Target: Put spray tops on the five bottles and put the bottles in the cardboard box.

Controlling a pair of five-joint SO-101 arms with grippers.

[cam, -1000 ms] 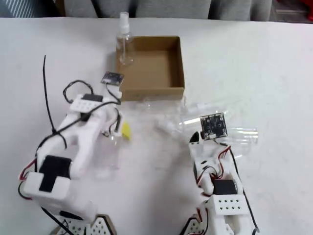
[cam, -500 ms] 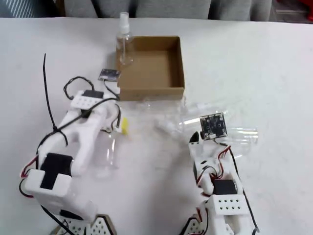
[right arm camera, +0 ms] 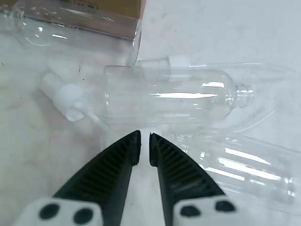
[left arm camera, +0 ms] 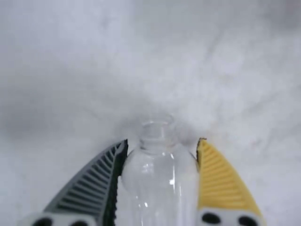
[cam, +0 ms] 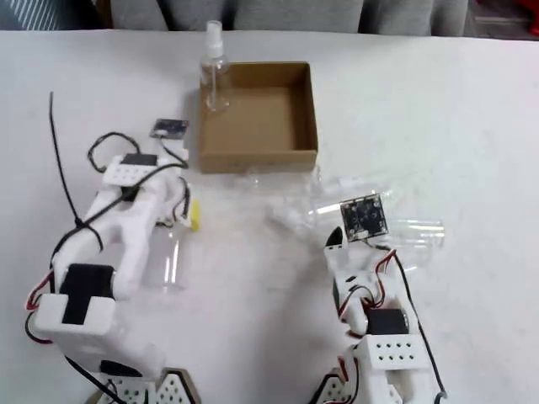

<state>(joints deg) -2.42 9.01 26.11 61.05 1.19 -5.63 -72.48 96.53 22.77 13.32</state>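
Clear, capless bottle point(left arm camera: 157, 181) sits clamped in the left gripper point(left arm camera: 162, 141), which has swung toward the table's point(cam: 472, 126) left edge, away from the box point(cam: 253, 158); capping likely follows. Right gripper point(right arm camera: 141, 136), nearly closed and empty, hovers by the loose bottles point(right arm camera: 169, 101).

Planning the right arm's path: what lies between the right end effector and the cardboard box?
Several clear bottles on their sides and a white spray top lie there, as the right wrist view shows.
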